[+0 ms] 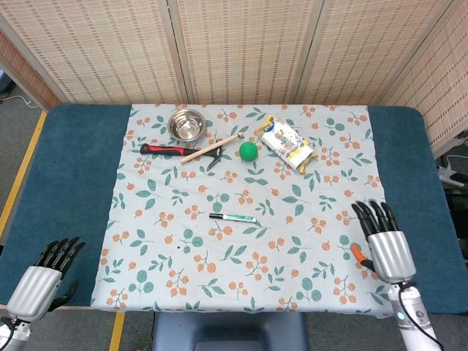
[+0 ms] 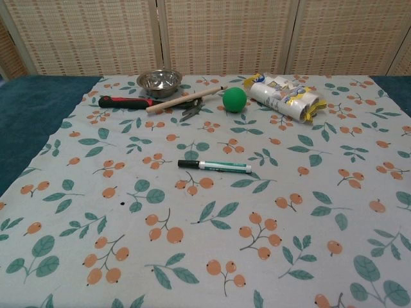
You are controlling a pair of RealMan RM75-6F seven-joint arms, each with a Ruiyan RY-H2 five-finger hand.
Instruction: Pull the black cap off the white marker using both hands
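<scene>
The white marker (image 1: 234, 217) (image 2: 215, 166) lies flat near the middle of the floral cloth, its black cap at its left end and still on. My left hand (image 1: 42, 276) hovers at the near left corner over the blue table cover, fingers apart and holding nothing. My right hand (image 1: 384, 243) is over the cloth's near right edge, fingers spread and empty, far right of the marker. Neither hand shows in the chest view.
At the back of the cloth stand a steel bowl (image 1: 186, 124), a red-and-black handled tool (image 1: 167, 149), a wooden stick (image 1: 212, 148), a green ball (image 1: 248, 151) and a packet of tissues (image 1: 288, 143). The blue table cover (image 1: 73, 168) flanks the cloth.
</scene>
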